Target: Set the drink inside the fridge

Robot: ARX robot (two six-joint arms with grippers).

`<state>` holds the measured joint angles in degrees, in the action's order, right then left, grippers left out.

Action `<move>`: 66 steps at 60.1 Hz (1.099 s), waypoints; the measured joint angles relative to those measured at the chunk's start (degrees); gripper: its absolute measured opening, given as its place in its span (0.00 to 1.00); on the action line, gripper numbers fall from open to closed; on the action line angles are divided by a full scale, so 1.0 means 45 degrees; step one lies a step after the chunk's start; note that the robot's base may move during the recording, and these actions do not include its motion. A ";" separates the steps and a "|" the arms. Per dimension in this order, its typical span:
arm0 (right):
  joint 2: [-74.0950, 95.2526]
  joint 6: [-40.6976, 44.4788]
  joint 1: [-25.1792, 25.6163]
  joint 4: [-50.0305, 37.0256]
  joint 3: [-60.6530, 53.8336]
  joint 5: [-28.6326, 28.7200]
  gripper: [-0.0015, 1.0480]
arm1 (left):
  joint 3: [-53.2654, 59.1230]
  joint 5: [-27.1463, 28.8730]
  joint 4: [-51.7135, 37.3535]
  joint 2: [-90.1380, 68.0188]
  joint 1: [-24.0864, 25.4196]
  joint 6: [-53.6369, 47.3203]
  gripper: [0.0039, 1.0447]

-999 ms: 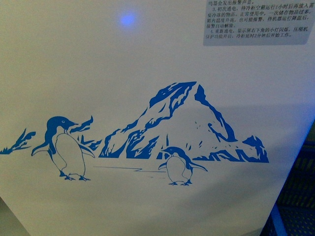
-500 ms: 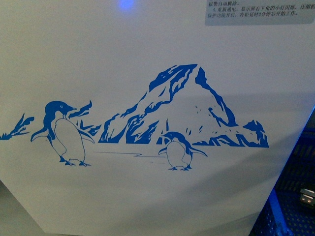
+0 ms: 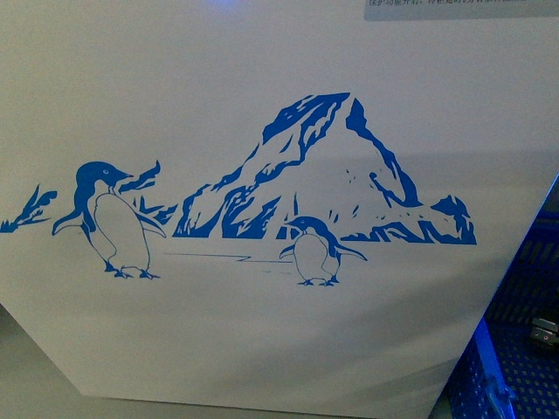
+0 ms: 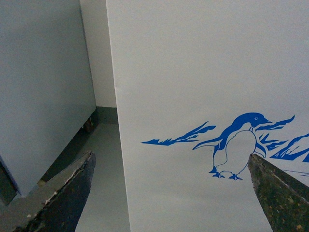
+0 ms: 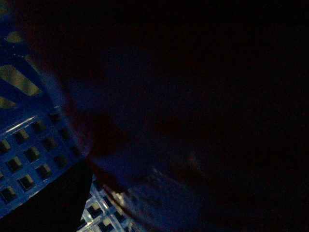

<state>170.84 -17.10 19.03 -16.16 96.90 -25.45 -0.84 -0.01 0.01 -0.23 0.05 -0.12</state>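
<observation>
The fridge [image 3: 262, 78] fills the front view as a white wall with the blue penguin-and-mountain picture [image 3: 306, 183]. Only a bit of my right gripper shows in this view, at the right edge. In the left wrist view my left gripper [image 4: 171, 155] is open and empty, its dark fingers [image 4: 72, 188] spread wide, close to the fridge's white wall [image 4: 193, 72] and one blue penguin [image 4: 239, 145]. The right wrist view is dark, so I cannot tell how the right gripper stands. A dark object, likely the drink, fills most of that view.
A blue lattice crate [image 3: 515, 349] stands at the fridge's lower right corner. Grey floor [image 3: 26, 384] shows at the lower left. In the left wrist view a grey cabinet [image 4: 38, 87] stands beside the fridge, with a narrow floor gap [image 4: 104, 159] between them.
The penguin picture has slid upward in the front view. The text label and blue light have almost left the top edge. More of the blue crate and the floor shows.
</observation>
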 joint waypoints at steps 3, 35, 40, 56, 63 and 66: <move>0.0068 0.0039 0.0000 0.0117 0.0209 0.0155 0.93 | 0.0000 0.0000 0.0000 0.0000 0.0000 0.0005 0.92; -0.2618 0.1107 0.0219 -0.1039 -0.3487 0.1860 0.37 | 0.0000 0.0000 0.0000 0.0000 0.0000 0.0000 0.92; -0.4673 0.1467 0.0194 -0.1413 -0.4988 0.2351 0.36 | 0.0000 0.0005 0.0000 0.0000 0.0000 0.0000 0.92; -1.2750 0.3483 -0.0806 -0.2361 -0.9923 0.4075 0.36 | 0.0000 0.0005 0.0000 0.0000 0.0000 0.0000 0.92; -1.6121 0.4401 -0.1477 -0.2297 -1.1642 0.4580 0.36 | 0.0000 0.0005 0.0000 0.0000 0.0000 0.0000 0.92; -1.7126 0.4561 -0.1608 -0.2108 -1.2007 0.4673 0.36 | 0.0000 0.0005 0.0000 0.0000 0.0000 0.0005 0.92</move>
<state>93.78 3.42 11.79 -25.65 42.87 -4.43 -0.84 0.01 0.01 -0.23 0.05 -0.10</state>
